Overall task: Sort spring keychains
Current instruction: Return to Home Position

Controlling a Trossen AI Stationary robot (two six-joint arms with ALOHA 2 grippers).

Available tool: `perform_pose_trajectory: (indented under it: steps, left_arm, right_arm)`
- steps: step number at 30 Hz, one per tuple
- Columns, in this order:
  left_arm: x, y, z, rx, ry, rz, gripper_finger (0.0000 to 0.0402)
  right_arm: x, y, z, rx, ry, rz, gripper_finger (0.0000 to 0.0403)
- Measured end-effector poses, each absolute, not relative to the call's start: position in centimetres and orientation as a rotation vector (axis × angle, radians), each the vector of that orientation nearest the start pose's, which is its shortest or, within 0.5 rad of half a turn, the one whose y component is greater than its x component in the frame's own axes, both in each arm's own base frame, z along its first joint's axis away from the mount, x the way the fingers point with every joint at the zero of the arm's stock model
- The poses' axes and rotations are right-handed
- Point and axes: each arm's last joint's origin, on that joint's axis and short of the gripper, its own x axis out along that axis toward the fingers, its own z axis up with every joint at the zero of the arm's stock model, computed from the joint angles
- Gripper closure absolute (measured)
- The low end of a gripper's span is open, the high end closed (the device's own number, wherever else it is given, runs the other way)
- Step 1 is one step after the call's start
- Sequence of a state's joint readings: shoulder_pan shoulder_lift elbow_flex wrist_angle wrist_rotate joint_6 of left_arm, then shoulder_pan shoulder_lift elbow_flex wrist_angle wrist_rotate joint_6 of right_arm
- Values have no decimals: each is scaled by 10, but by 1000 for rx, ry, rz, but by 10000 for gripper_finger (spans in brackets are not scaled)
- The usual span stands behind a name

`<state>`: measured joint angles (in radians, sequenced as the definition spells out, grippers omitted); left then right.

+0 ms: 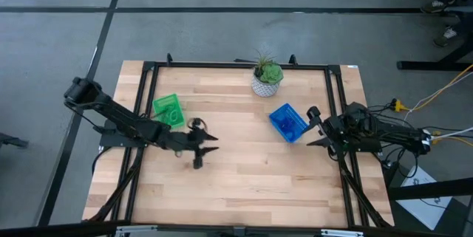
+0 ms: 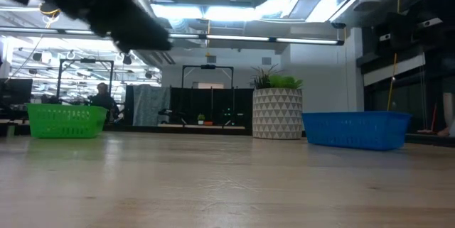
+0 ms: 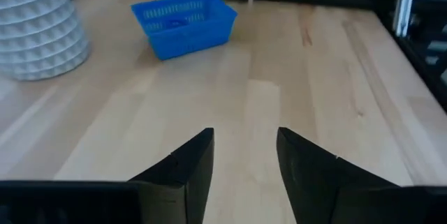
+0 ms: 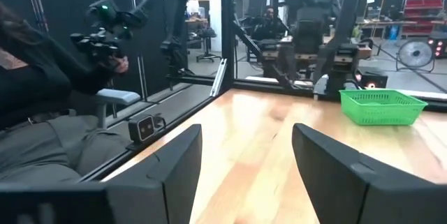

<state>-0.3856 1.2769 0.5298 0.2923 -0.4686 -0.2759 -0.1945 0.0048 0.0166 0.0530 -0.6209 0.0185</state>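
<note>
From above, two trays were counted on the desk (image 1: pixel 244 178): one green tray (image 1: pixel 168 110), one blue tray (image 1: pixel 288 122), plus one potted plant (image 1: pixel 267 77). Small looped spring keychains (image 1: pixel 173 117) were made out inside both trays, too blurred for counting. In the wrist views, the left claw (image 3: pixel 244 137) and right claw (image 4: pixel 244 130) were shown spread apart, empty.

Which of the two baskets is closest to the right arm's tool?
The blue basket, just beside the right tool; the green basket sits across the table near the left tool.
</note>
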Motion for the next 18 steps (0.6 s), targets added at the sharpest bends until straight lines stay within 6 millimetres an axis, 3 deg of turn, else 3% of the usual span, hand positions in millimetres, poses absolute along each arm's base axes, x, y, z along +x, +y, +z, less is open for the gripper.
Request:
perform_pose_trajectory:
  steps: [10, 14, 18]
  left_arm:
    - [150, -50, 159, -233, 192, 52, 249]
    - [133, -42, 153, -277, 111, -21, 249]
    - [128, -34, 160, -254, 78, -36, 250]
  right_arm:
    - [93, -1, 174, -1, -54, 427, 182]
    - [93, -1, 173, -1, -54, 427, 182]
    - [93, -1, 174, -1, -54, 427, 182]
